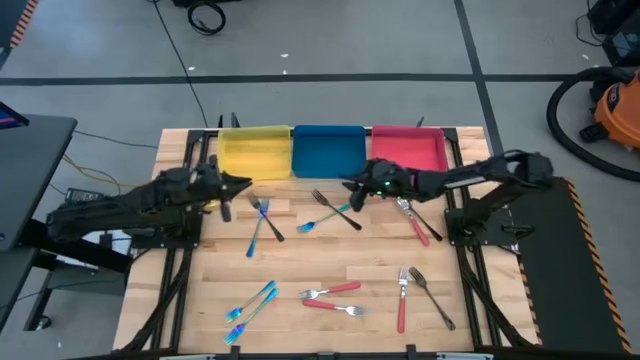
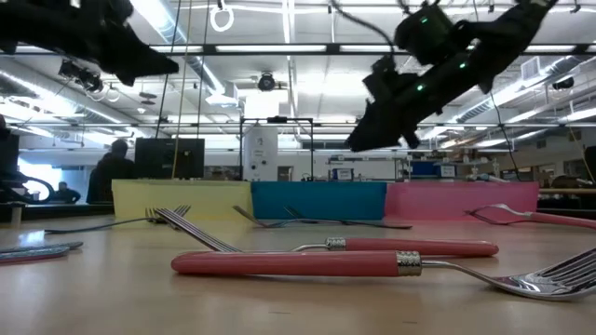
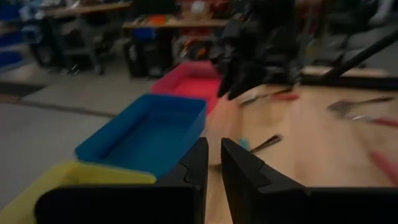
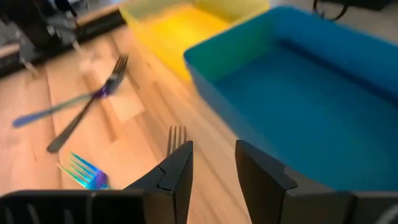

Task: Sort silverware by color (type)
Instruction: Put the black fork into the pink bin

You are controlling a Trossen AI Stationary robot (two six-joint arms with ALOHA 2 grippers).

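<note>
The silverware lies scattered on the wooden table. A dark fork crosses a blue-teal one (image 1: 262, 222). Another dark and teal pair (image 1: 333, 210) lies before the blue tray, and its dark fork's tines (image 4: 176, 134) show just ahead of my right gripper (image 4: 212, 155). That gripper (image 1: 352, 186) hovers open near the blue tray's front edge. Red-handled pieces lie at the right (image 1: 415, 220) and near the front (image 1: 330, 298). My left gripper (image 1: 228, 190) hangs in the air by the yellow tray, its fingers (image 3: 214, 158) a narrow gap apart and holding nothing.
Three trays stand side by side at the far edge: yellow (image 1: 255, 152), blue (image 1: 328, 150), red (image 1: 408, 150). More forks lie near the front: blue-teal (image 1: 248, 310), red-handled (image 1: 402, 295) and dark (image 1: 432, 298). Bare wood lies in the table's middle. A person stands in the room behind (image 2: 112, 172).
</note>
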